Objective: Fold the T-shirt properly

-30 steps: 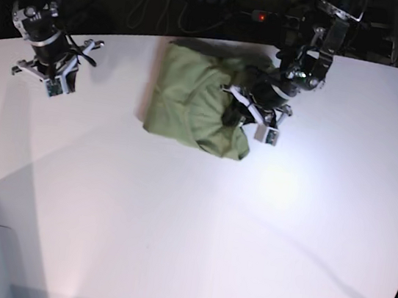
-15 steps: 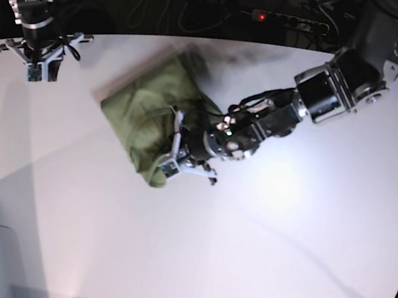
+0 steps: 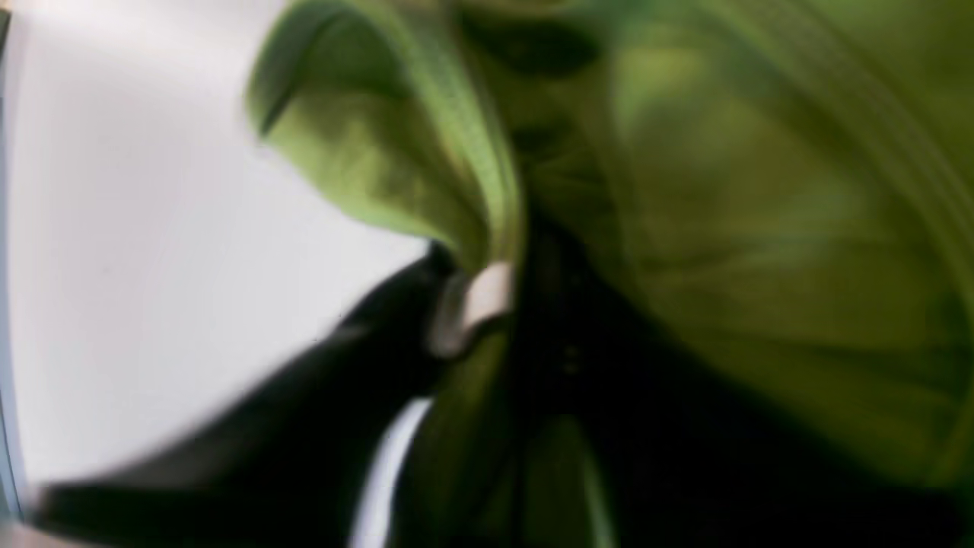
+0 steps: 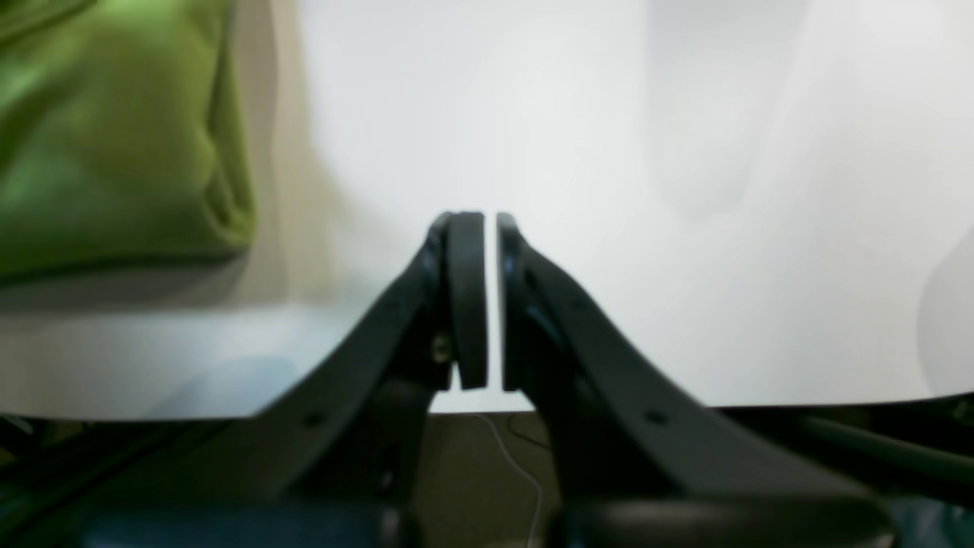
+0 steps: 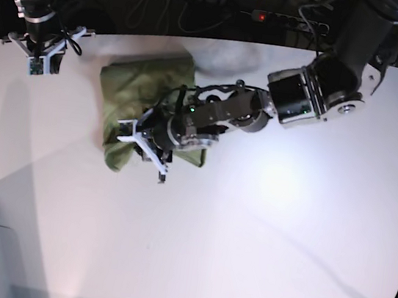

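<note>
Handling the T-shirt (image 5: 140, 104) I treat as limp-load work: light, soft, prone to sag and slide on the white counter (image 5: 262, 225). It lies bunched at the far left of the counter. My left tool (image 5: 143, 149) sits at its near edge; the wrist view is blurred, so I cannot tell whether it pinches cloth. My right tool (image 4: 484, 301) is pressed together, empty, just beside the shirt. I would grip through a doubled hem or corner, not a single layer.
</note>
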`<action>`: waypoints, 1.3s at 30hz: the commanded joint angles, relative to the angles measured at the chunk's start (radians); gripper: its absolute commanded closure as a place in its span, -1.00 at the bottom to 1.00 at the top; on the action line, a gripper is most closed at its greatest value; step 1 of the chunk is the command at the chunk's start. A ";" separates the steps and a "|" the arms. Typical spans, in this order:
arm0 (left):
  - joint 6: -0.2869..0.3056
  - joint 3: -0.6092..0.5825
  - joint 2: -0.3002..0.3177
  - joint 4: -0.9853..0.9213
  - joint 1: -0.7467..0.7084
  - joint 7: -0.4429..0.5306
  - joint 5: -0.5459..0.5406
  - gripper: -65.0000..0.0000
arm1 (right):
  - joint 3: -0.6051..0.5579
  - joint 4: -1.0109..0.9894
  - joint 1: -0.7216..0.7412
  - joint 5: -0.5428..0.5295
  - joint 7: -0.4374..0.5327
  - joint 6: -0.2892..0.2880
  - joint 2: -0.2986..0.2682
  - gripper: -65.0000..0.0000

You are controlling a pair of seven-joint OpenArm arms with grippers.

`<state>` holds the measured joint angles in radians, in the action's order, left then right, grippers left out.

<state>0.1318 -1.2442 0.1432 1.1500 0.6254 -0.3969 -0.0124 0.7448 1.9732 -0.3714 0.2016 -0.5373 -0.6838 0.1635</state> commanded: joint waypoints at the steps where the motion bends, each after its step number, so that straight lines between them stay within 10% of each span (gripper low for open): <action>1: 0.022 0.037 0.002 0.023 0.000 -0.021 0.009 0.12 | 0.000 0.019 -0.002 -0.017 0.024 -0.014 -0.006 1.00; 7: 0.030 0.281 0.008 0.187 -0.089 -0.021 0.150 -0.33 | -0.003 0.019 0.001 -0.017 0.024 -0.014 -0.006 1.00; 26: 0.032 1.211 0.164 0.623 -0.640 -0.020 0.233 -0.34 | -0.311 -0.054 0.008 -0.017 0.033 -0.014 -0.006 1.00; 39: 0.032 1.489 0.149 0.640 -0.809 -0.020 0.233 -0.34 | -0.305 -0.073 -0.047 -0.021 0.035 -0.014 -0.006 1.00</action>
<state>0.1726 0.2413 0.2825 1.7660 -0.1860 -0.4385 0.2218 0.4362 1.8713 -0.4171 0.2047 -0.5335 -0.6842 0.1585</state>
